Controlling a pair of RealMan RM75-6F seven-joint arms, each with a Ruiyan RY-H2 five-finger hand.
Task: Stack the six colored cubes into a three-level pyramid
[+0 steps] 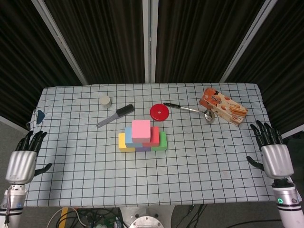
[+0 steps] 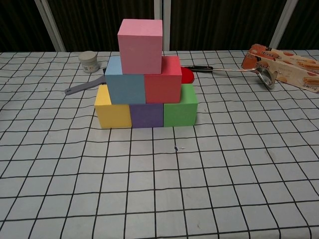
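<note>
A three-level pyramid of cubes stands mid-table. A yellow cube (image 2: 112,112), a purple cube (image 2: 146,115) and a green cube (image 2: 180,108) form the bottom row. A blue cube (image 2: 124,83) and a red cube (image 2: 163,81) sit on them, and a pink cube (image 2: 140,46) (image 1: 141,129) tops the stack. My left hand (image 1: 22,159) hangs open off the table's left edge. My right hand (image 1: 272,153) is open off the right edge. Both hold nothing and are far from the cubes; neither shows in the chest view.
Behind the pyramid lie a red disc (image 1: 159,112), a knife (image 1: 115,115) and a small white jar (image 1: 105,100). A ladle (image 1: 190,109) and a snack box (image 1: 223,106) sit at the back right. The checkered tablecloth (image 1: 199,161) covers the table.
</note>
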